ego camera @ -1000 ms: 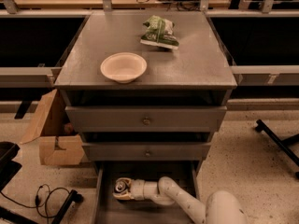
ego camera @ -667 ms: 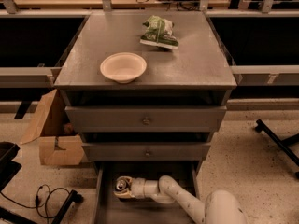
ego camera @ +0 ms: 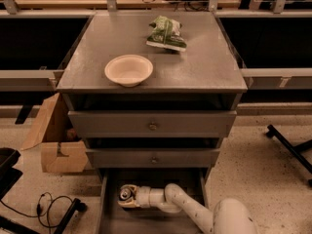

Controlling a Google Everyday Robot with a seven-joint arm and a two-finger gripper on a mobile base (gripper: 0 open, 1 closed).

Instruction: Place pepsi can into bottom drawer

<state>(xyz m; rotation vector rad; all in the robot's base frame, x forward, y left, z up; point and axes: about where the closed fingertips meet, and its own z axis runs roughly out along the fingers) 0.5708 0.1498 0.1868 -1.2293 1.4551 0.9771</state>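
The bottom drawer [ego camera: 113, 217] is pulled open below the two knobbed drawers, its flat grey floor showing. The pepsi can [ego camera: 126, 194] stands upright in the drawer's left part, its silver top facing up. My gripper [ego camera: 127, 199] reaches in from the right on the white arm [ego camera: 195, 208] and sits around the can, low in the drawer.
A cream bowl [ego camera: 128, 69] and a green snack bag [ego camera: 166, 33] lie on the cabinet top [ego camera: 209, 67]. A cardboard box [ego camera: 56, 140] stands left of the cabinet. Black cables [ego camera: 48, 206] lie on the floor at lower left. A black stand leg [ego camera: 290, 147] is at right.
The arm, gripper and can have stayed about where they were; the gripper has been opening.
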